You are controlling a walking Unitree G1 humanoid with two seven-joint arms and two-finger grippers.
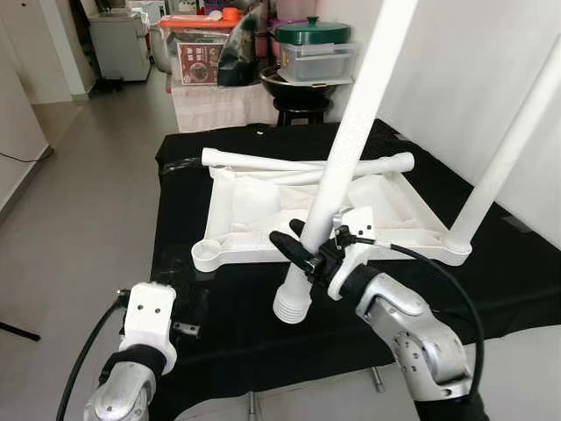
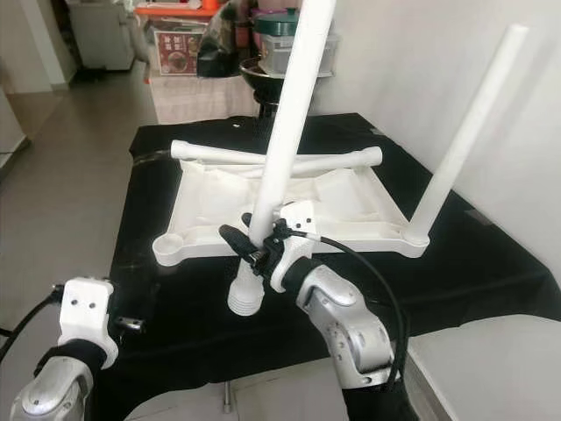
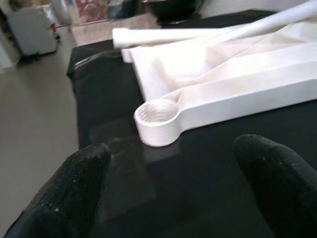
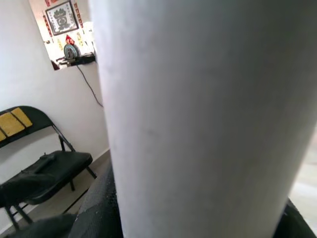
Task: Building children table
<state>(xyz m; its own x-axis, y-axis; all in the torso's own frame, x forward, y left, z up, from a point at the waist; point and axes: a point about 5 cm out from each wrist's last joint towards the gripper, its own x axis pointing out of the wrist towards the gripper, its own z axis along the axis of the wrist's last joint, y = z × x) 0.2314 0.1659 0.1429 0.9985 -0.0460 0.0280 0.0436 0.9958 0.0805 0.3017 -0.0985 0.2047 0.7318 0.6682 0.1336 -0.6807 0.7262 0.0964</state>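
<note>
The white tabletop (image 1: 254,206) lies upside down on a table under a black cloth (image 1: 184,189). One white leg (image 1: 513,145) stands upright in its front right corner socket. Two more legs (image 1: 263,161) lie across its far side. My right gripper (image 1: 302,246) is shut on another white leg (image 1: 351,132), held tilted above the cloth, its threaded end (image 1: 294,304) low near the tabletop's front edge. The front left socket (image 3: 157,115) is empty. My left gripper (image 3: 173,198) is open just in front of that socket, low over the cloth.
Behind the table stand a stool with a black wok and lidded containers (image 1: 311,61), and a draped stand with boxes (image 1: 206,61). A white wall runs along the right. Bare floor (image 1: 79,193) lies to the left. A black folding chair (image 4: 44,171) shows in the right wrist view.
</note>
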